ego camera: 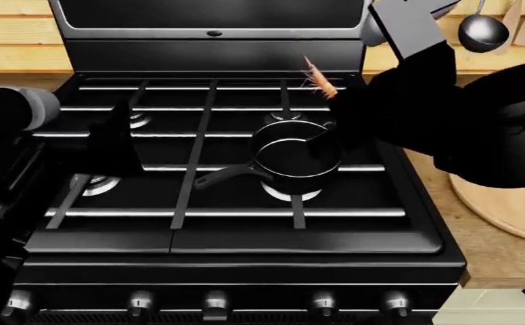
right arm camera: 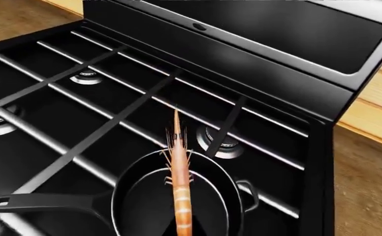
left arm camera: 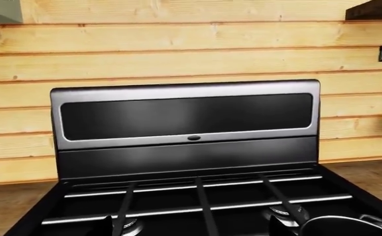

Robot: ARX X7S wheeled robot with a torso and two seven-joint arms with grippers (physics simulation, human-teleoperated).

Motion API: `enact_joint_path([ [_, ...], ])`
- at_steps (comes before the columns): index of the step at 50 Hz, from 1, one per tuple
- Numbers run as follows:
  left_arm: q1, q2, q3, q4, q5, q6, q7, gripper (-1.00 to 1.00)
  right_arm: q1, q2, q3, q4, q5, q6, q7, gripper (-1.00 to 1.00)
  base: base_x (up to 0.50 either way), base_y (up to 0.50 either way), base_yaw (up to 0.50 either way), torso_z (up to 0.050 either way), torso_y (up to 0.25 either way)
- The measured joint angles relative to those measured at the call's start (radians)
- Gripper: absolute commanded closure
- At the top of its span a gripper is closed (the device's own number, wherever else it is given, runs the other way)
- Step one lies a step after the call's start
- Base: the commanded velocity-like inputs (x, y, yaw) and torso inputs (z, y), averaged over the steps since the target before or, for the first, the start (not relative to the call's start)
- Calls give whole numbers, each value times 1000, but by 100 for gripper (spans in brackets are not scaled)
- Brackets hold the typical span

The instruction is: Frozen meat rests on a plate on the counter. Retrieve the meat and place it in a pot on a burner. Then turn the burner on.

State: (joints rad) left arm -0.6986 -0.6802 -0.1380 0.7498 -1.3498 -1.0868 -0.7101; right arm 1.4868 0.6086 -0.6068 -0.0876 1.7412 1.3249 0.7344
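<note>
My right gripper (ego camera: pixel 339 101) is shut on the meat (ego camera: pixel 316 76), a thin orange-red shrimp that sticks out past the fingertips. It hangs above the black pot (ego camera: pixel 294 159), which stands on the front right burner (ego camera: pixel 294 195) with its long handle pointing left. In the right wrist view the meat (right arm camera: pixel 179 177) lies over the pot's open mouth (right arm camera: pixel 138 206), held clear of it. My left gripper (ego camera: pixel 118 145) is open and empty over the left side of the stove; its fingertips stand wide apart in the left wrist view (left arm camera: pixel 192 228). The plate (ego camera: pixel 515 210) lies on the counter (ego camera: pixel 479 264) to the right.
The back right burner (ego camera: pixel 285 118) sits just behind the pot. Black grate bars (ego camera: pixel 199 135) cross the stove top. A row of knobs (ego camera: pixel 321 301) runs along the stove's front. The stove's back panel (left arm camera: pixel 187 118) rises behind. A ladle (ego camera: pixel 481 30) hangs on the wooden wall.
</note>
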Motion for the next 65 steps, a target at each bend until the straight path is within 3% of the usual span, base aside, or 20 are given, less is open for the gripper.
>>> enact_joint_path([
  [11,-10,0,-6,-16,-11,13,7,-100,116,-50,-78,169,16,81,-15,100,0,0,0,0,0],
  [24,33,6,-15,-46,50,58,73,-100,193,-124,-186,307,-77,127,-146,100,0,0,0,0,0],
  [43,81,17,3,-100,146,110,151,-100,226,-205,-347,438,-287,69,-408,100,0,0,0,0,0],
  [65,101,-2,-7,-102,150,116,149,-100,201,-239,-434,485,-377,12,-523,100,0,0,0,0,0],
])
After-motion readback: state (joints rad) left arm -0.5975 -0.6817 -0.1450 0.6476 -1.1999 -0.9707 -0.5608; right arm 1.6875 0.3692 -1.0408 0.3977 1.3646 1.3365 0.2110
